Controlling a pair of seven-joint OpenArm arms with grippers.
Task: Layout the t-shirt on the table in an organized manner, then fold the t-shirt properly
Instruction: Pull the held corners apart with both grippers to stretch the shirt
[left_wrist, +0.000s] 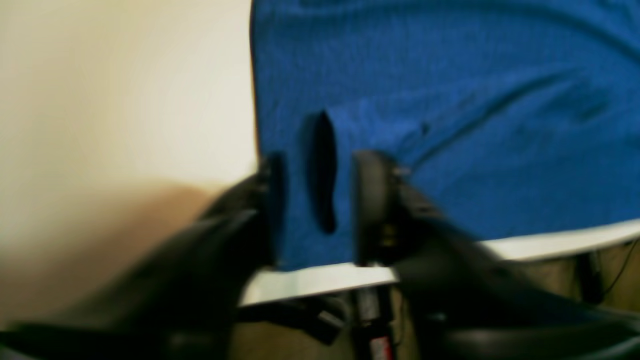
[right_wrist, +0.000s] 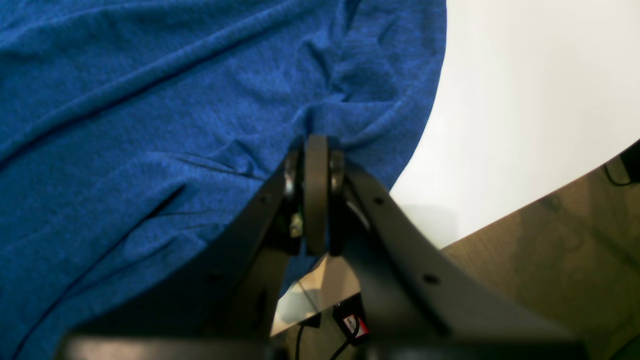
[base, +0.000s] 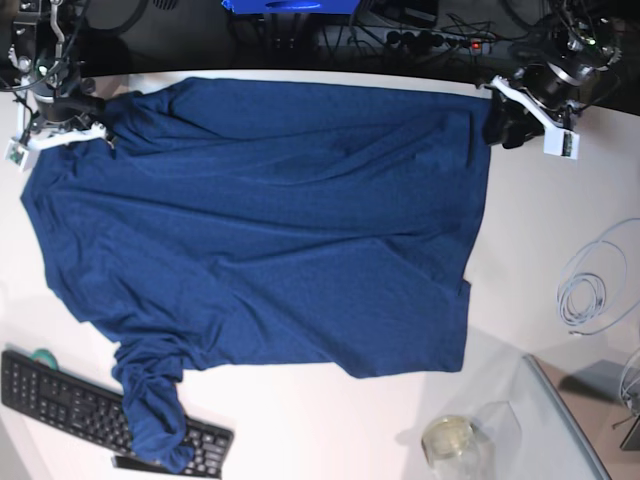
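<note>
**Shirt spread on table, gripped at one far corner**

The shirt (base: 270, 220) was seen spread across most of the table (base: 560, 220), wrinkled, with diagonal creases running over its body. One sleeve was bunched at the near edge and draped over a keyboard (base: 70, 395). The far edge of the cloth lay close along the table's far rim.

The right gripper (right_wrist: 316, 145) was clenched on a pinch of shirt fabric at the far corner on the base view's left; folds were seen radiating from its closed fingertips, and the cloth there was gathered up near the table's curved edge.

The left gripper (left_wrist: 320, 200) was placed at the other far corner, on the base view's right. Its two fingers (left_wrist: 372, 205) stood astride a strip of the shirt's edge, with a raised fold of cloth between them. The view was blurred, so it could not be told whether the fabric was actually pinched.

A coiled cable (base: 600, 285) and a glass jar (base: 450, 438) lay on the table, apart from the shirt.
</note>
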